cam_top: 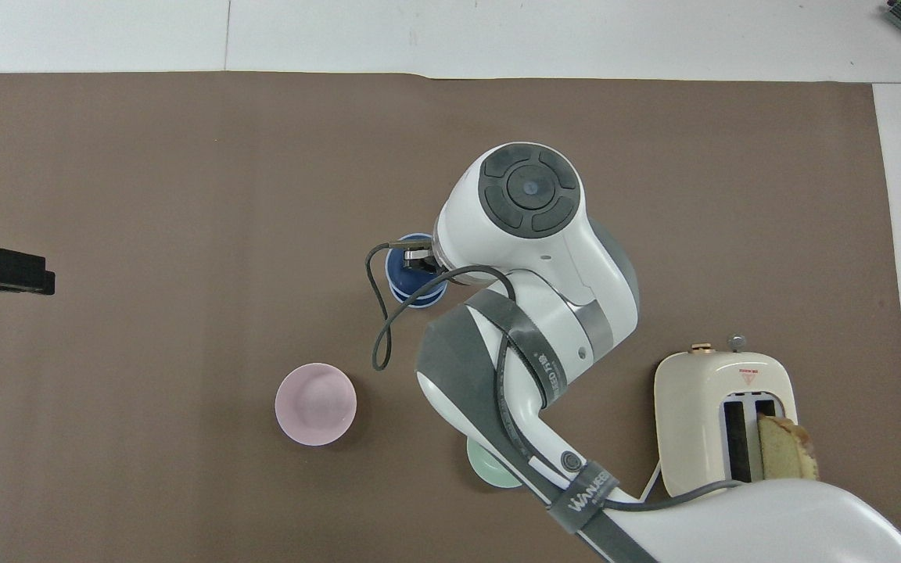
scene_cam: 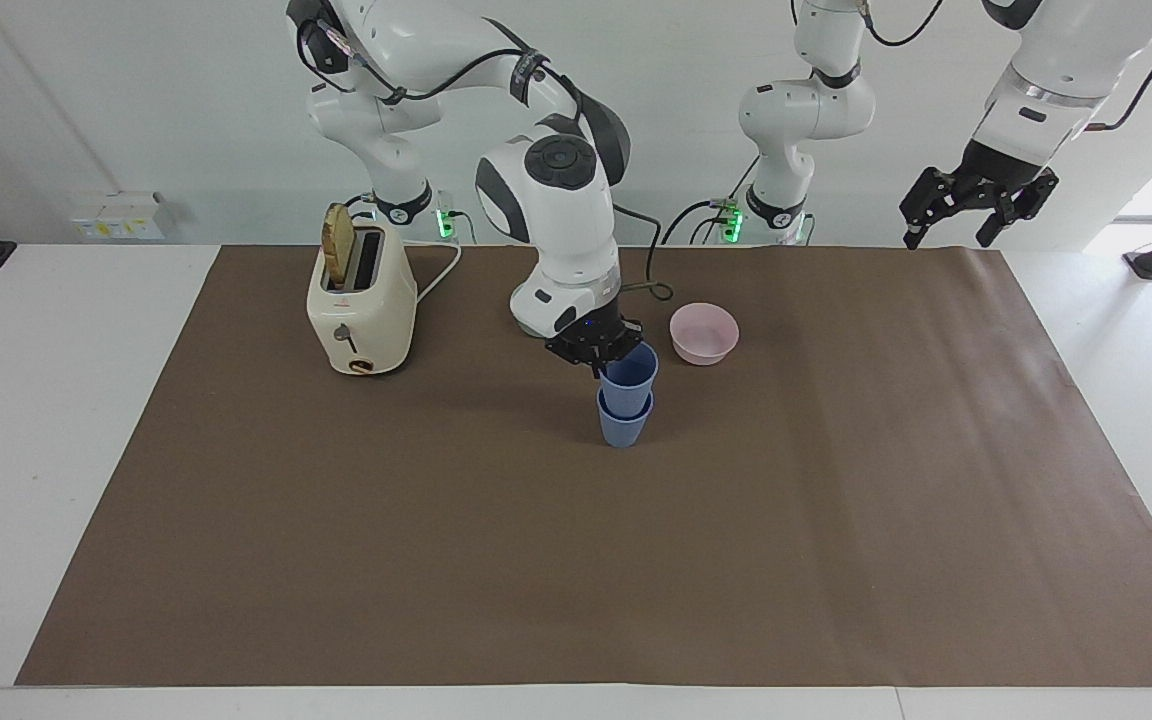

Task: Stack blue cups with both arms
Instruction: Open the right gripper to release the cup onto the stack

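Mid-mat, right tool (scene_cam: 600, 366) gripping nested blue cups (scene_cam: 626, 395)

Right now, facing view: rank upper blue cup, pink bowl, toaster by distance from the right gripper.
1. Upper blue cup: held by the right gripper, partly nested in the lower cup.
2. Pink bowl: beside the cups, toward the left arm's end.
3. Toaster: toward the right arm's end.
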Controlling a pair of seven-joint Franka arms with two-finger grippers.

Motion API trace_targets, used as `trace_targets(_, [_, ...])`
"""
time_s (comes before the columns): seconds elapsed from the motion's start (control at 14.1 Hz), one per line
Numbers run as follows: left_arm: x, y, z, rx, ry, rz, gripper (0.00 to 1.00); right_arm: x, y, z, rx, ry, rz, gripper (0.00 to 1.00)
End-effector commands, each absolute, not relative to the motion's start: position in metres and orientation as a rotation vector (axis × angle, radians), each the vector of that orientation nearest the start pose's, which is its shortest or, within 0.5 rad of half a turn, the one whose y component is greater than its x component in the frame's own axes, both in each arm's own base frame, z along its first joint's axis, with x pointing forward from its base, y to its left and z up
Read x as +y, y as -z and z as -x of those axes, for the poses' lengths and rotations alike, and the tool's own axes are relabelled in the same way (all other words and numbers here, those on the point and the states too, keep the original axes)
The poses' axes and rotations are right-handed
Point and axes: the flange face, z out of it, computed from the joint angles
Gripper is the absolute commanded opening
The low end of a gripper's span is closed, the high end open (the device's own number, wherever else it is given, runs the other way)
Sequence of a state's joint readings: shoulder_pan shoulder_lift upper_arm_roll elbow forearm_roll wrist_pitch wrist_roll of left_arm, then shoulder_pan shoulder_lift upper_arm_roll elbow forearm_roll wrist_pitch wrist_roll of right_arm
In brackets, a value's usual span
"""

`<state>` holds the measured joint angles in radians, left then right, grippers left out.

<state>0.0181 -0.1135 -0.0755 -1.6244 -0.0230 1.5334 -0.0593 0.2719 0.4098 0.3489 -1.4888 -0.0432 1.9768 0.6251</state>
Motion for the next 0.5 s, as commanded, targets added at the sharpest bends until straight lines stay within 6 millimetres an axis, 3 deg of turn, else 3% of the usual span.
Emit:
trace_targets(0.0, [-0.0351,-0.6605,-0.5103,0.003,0.026,3.168,1.0,0.3657,-0.4544,-0.5787,0.046,0.064,3.009,0.0])
trace_targets(0.07, [-0.0343,-0.6605,-0.5103,0.0,0.026,3.168,1.0,0.3657,-0.4544,-0.5787,0.046,0.064,3.009,0.02])
trace_targets(0.14, [-0.0343,-0.6605,-0.5103,0.0,0.026,3.168,1.0,0.3657,-0.4553,-0.5789,0.048,0.064,3.006,0.22])
trace_targets(0.21, [-0.0343,-0.6605,-0.5103,0.0,0.026,3.168,1.0,0.3658,-0.4553,-0.5789,0.051,0.063,3.005,0.32])
trace_targets(0.36, [-0.0343,-0.6605,-0.5103,0.0,0.026,3.168,1.0,0.3648,-0.4544,-0.5791,0.057,0.059,3.007,0.44])
trace_targets(0.43, [-0.0351,-0.6605,-0.5103,0.003,0.026,3.168,1.0,0.3649,-0.4546,-0.5792,0.055,0.061,3.006,0.44])
